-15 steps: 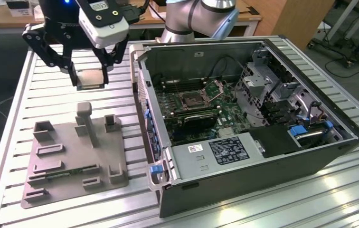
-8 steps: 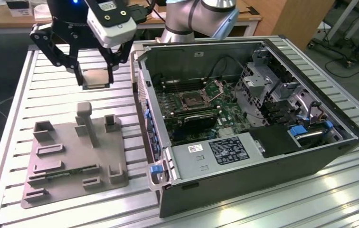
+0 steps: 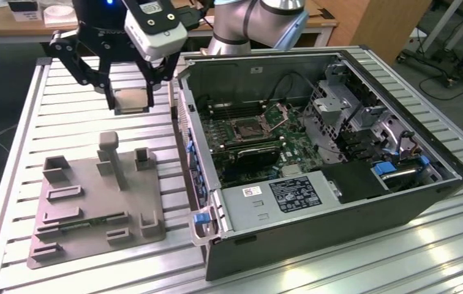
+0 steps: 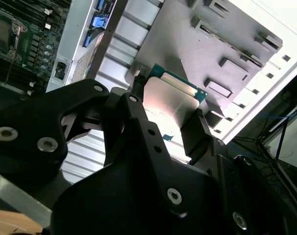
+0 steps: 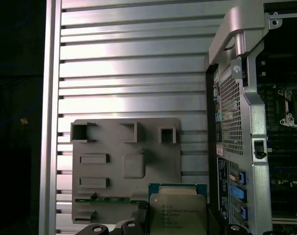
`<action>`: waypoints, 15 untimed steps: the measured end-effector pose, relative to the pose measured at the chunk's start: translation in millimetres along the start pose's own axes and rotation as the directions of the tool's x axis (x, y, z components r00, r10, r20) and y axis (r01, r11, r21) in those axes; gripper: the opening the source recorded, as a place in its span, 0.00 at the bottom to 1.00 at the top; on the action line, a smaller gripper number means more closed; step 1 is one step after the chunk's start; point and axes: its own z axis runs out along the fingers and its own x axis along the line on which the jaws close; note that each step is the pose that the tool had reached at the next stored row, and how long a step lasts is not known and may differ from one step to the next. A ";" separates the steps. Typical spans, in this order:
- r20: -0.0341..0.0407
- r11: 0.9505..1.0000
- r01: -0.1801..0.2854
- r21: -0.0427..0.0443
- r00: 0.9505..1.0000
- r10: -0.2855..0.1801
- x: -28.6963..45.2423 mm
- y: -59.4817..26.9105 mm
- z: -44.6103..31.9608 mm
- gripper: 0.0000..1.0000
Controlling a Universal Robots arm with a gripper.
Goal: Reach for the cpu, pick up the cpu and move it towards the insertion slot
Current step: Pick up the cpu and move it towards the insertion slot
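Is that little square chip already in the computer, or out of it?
Out. The gripper holds the chip above the slatted table, outside the open computer case; the socket inside looks empty.

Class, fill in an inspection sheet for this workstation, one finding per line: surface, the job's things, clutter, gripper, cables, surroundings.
Surface: slatted metal table, carrying an open computer case.
Job's things: cpu held clear of the table, at the exterior view's left of the case; insertion slot on the board inside the case, its retention frame raised.
Clutter: grey fixture plate on the table, a green strip in one recess.
Gripper: gripper shut on the cpu's edges.
Cables: dark leads inside the case; floor cables at the exterior view's right.
Surroundings: wooden desk behind the table.
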 end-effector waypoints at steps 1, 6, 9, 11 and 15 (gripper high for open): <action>0.000 1.000 0.000 0.000 1.000 0.000 -1.6 0.0 0.0 0.54; 0.000 1.000 0.000 0.000 1.000 0.000 -9.6 0.2 0.1 0.54; 0.000 1.000 0.000 0.000 1.000 0.000 -14.4 0.3 0.0 0.54; 0.000 1.000 0.000 0.000 1.000 0.000 -17.5 0.4 0.0 0.54; 0.000 1.000 0.000 0.000 1.000 0.000 -23.8 0.5 0.1 0.54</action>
